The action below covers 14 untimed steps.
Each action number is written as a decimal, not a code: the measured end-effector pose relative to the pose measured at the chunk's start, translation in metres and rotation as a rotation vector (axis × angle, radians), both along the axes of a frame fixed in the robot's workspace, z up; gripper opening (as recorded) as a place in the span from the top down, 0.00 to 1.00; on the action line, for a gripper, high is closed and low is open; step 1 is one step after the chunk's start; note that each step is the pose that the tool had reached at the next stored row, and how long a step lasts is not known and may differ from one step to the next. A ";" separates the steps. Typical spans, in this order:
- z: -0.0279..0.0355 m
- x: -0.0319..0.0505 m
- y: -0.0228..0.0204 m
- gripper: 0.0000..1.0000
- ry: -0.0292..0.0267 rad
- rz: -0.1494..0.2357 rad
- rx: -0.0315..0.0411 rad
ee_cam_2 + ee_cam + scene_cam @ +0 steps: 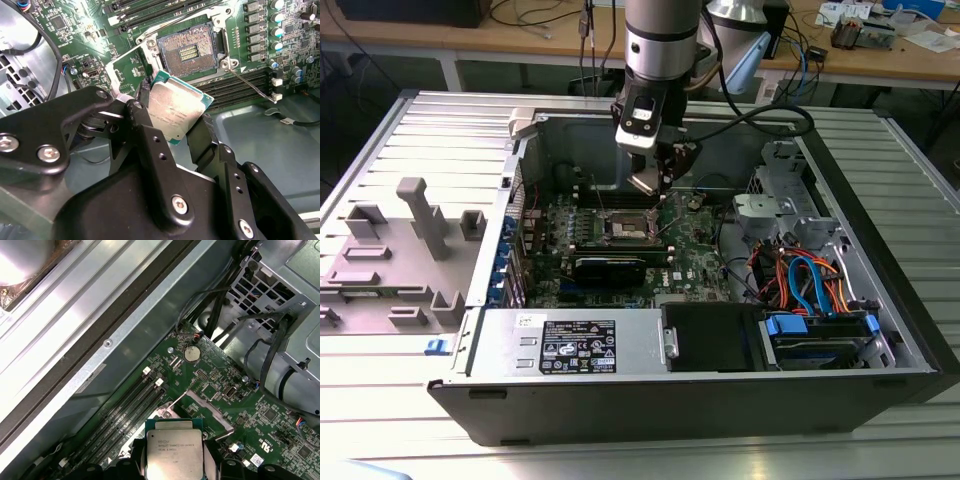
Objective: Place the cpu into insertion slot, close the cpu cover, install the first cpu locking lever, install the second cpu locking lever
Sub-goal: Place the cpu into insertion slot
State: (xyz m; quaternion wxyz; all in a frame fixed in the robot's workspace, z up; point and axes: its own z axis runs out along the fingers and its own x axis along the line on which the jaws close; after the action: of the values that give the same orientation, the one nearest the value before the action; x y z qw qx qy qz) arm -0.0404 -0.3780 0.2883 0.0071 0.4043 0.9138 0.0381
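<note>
My gripper (647, 182) is shut on the cpu (645, 184), holding it tilted in the air over the motherboard of the open computer case. In the second wrist view the cpu (176, 107) shows its silvery top between two black fingers (141, 131), a little short of the insertion slot (192, 50). That slot lies bare with its dark centre exposed. The cpu cover (131, 66) stands swung up beside it. A thin wire locking lever (250, 82) sticks out on the other side. In the exterior view the insertion slot (628, 230) lies just below the gripper. The first wrist view shows the cpu (175, 450) from above.
A black rectangular card (610, 268) lies just in front of the slot. Long black memory slots (235, 90) flank it. A power supply (570, 345) and a drive cage with coloured cables (810, 290) fill the case's front and the exterior view's right. A grey fixture (415, 240) stands outside.
</note>
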 end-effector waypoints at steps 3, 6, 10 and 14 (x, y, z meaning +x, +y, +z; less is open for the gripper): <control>-0.0004 0.0000 0.0000 0.45 0.0000 -0.001 -0.0001; -0.0009 0.0000 0.0000 0.45 0.0000 -0.003 0.0000; -0.0017 -0.0001 0.0000 0.45 0.0000 -0.013 -0.0015; -0.0020 -0.0001 0.0000 0.45 0.0000 -0.025 -0.0040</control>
State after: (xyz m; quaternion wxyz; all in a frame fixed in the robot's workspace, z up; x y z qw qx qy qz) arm -0.0404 -0.3780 0.2863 0.0084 0.4157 0.9088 0.0362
